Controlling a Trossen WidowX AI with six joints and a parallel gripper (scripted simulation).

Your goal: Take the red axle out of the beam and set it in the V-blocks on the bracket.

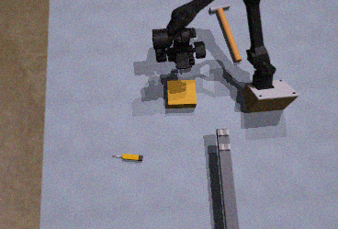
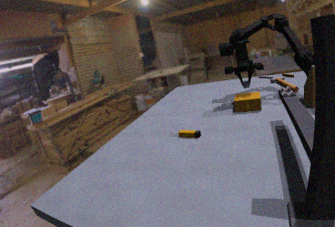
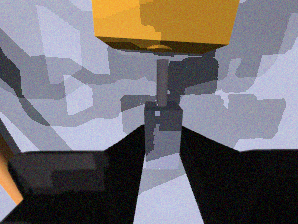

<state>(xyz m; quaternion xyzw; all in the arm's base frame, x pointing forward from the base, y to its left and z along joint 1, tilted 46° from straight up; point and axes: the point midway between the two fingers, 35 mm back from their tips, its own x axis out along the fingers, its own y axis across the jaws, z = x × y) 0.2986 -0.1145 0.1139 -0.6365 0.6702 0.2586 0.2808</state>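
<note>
1. The jaws stand narrow, clamped on a grey piece; its thin rod points clear of them, probably so it can push or seat.
2. Just beyond sits the yellow block, flat on the bench (the axle's whereabouts I can't tell; no red shows).
3. The arm arches high, wrist bent down, jaws above the bench.
4. Farther off, pale blocks cap the grey bar, likely as supports.
</note>
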